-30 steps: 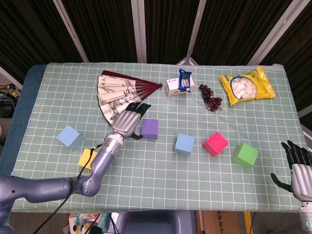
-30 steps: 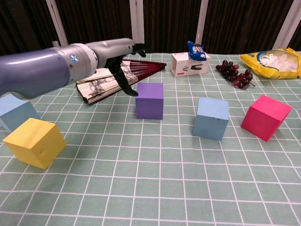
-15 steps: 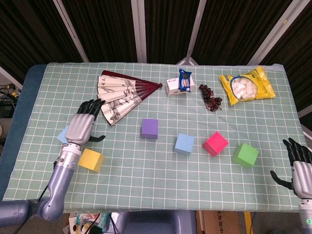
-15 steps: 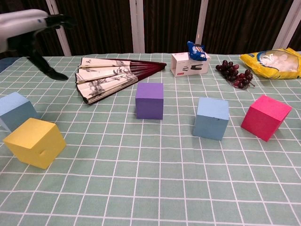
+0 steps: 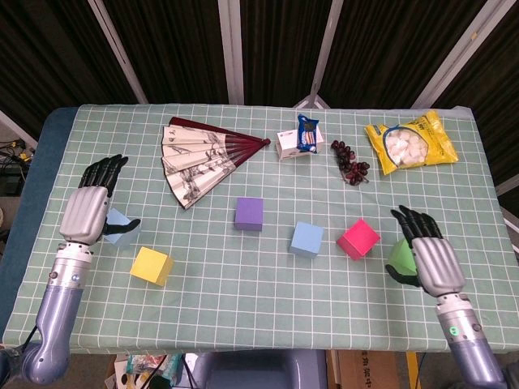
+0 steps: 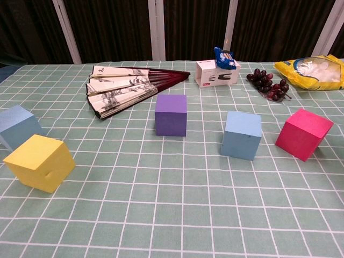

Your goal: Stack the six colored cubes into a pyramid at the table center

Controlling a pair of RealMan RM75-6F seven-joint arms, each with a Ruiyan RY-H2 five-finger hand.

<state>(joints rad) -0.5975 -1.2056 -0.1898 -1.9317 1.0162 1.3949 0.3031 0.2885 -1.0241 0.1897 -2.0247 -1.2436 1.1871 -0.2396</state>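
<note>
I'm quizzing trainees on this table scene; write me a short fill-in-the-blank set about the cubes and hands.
1. The right hand hovers over the ____ cube.
2. The cube nearest the folding fan is ____.
3. The yellow cube lies nearest the ____ hand.
4. Between the purple cube and pink cube sits a ____ cube.

Missing words: green; purple; left; blue

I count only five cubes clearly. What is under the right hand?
A green cube shows beside the right hand, partly covered by it; whether the fingers touch it cannot be seen.
</note>
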